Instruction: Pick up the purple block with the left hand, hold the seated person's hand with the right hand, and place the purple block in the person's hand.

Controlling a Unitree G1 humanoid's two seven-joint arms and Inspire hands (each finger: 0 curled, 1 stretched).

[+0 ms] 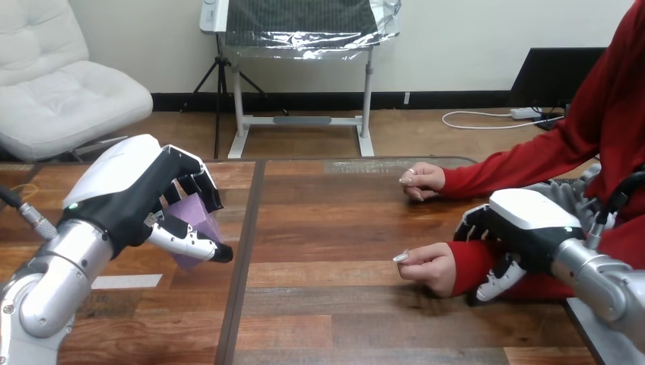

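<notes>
Left hand (125, 201), raised above the table (327, 319), is closed on the purple block (194, 217): fingers curl over its top and the thumb presses in below. Right hand (525, 220) rests half open around the person's red-sleeved wrist (465, 266), fingers and thumb not yet closed on it. Just beyond those fingers the person's hand (430, 265) rests on the wood in a loose fist. The person's other hand (423, 181) lies farther back. The block is a pale purple slab, tilted, mostly hidden inside the left hand's grip.
</notes>
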